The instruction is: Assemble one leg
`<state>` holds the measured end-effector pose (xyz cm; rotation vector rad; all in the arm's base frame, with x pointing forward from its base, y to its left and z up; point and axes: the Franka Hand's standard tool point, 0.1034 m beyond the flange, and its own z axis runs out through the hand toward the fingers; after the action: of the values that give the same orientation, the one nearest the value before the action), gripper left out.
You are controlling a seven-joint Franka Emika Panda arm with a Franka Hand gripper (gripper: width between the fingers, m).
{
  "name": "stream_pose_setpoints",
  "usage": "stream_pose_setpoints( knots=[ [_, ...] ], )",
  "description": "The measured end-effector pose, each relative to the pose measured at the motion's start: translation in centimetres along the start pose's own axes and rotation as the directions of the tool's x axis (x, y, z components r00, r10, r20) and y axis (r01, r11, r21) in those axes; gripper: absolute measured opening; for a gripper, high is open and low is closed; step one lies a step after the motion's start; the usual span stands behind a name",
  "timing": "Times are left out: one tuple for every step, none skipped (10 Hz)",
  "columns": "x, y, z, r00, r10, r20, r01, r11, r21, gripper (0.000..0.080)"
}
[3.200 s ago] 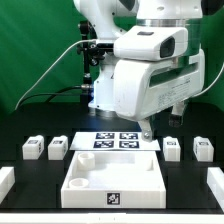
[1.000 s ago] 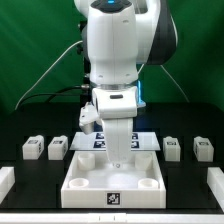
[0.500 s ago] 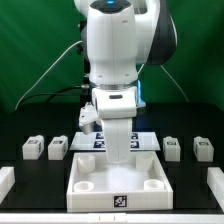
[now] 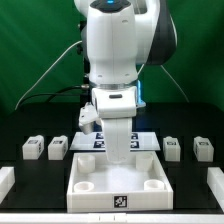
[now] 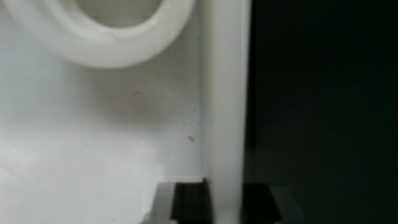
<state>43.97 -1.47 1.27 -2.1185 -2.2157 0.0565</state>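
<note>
No leg is held: outer leg [image 4: 33,148] and inner leg [image 4: 58,147] stand on the worktop [image 4: 185,175] at the exterior view's left of the white panel [image 4: 95,198], with two more legs [image 4: 172,147] at its right. We see the claw [image 5: 230,205] low over the panel's back rim [image 5: 228,100], fingers pinching it.

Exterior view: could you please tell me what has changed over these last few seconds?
The arm swung from the exterior view's right to the middle and lowered its gripper to the far rim of the panel. The panel then slid slightly toward the exterior view's right. The gripper holds it by the rim. The four legs and marker board stayed put.
</note>
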Motion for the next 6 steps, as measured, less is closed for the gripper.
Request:
stream_pose_setpoints(
  knots=[
    [0.0,0.0,0.0,1.0,0.0,0.0,0.0,1.0,-0.001,0.0065],
    [0.0,0.0,0.0,1.0,0.0,0.0,0.0,1.0,-0.001,0.0065],
    [0.0,0.1,0.0,1.0,0.0,0.0,0.0,1.0,-0.002,0.0065],
    [1.0,0.9,-0.4,1.0,0.025,0.0,-0.025,1.0,-0.008,0.0065],
    [3.3,2.3,-0.7,0.999,0.032,-0.005,-0.032,0.999,-0.016,0.0064],
    [5.6,3.8,-0.8,0.999,0.048,-0.015,-0.048,0.999,-0.019,0.0064]
  ],
)
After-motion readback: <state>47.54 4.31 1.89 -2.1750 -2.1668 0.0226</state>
